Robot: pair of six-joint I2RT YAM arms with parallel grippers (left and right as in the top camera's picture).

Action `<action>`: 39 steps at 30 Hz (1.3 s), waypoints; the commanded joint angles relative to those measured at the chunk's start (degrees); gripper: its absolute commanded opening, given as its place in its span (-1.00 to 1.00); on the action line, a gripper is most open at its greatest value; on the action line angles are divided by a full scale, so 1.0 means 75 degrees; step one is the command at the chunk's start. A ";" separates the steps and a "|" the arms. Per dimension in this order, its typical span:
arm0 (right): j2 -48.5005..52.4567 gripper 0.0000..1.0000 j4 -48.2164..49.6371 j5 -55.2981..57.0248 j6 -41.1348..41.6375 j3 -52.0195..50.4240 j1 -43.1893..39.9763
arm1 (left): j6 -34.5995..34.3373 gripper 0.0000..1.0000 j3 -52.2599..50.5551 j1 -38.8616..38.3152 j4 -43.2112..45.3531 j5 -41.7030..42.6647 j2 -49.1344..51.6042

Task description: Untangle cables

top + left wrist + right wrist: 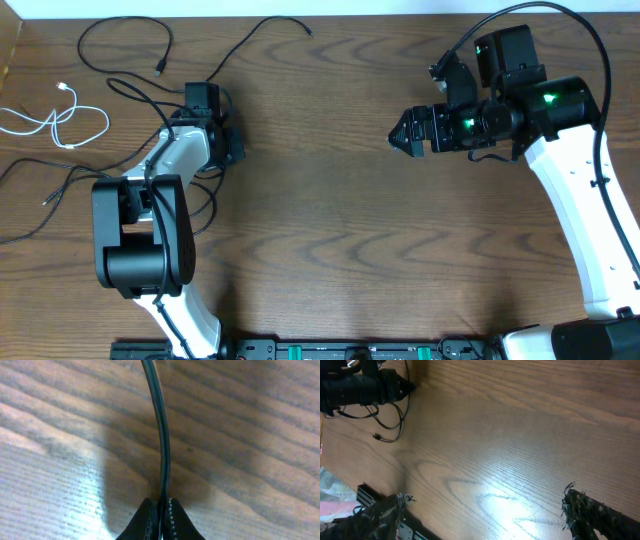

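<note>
Wood-grain table: white cable at ten o'clock; black cables looped at eleven, one pinched in the fully closed left gripper; right gripper at two o'clock, jaws wide, empty; hazard: a hard pull could tighten the crossings.
</note>
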 commanded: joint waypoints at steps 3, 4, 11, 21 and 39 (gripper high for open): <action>0.0044 0.99 0.0003 0.0012 -0.0117 0.0006 0.0070 | -0.0341 -0.85 -0.0035 0.0009 -0.0804 -0.0035 0.0119; 0.0044 0.99 0.0009 0.0015 -0.0117 0.0006 0.0070 | -0.0452 -0.85 -0.0035 0.0009 -0.0915 -0.0032 0.0114; 0.0044 0.98 0.0026 0.0035 -0.0117 0.0006 0.0070 | -0.0790 -0.85 -0.0035 0.0009 -0.1693 -0.0020 -0.0114; 0.0044 0.98 0.0047 0.0035 -0.0117 0.0006 0.0070 | -0.1247 -0.85 -0.0035 0.0015 -0.2398 -0.0015 -0.1154; 0.0044 0.98 -0.0015 0.0117 -0.0117 0.0006 0.0070 | -0.1244 0.56 -0.0032 0.0017 -0.3622 -0.0017 -0.2713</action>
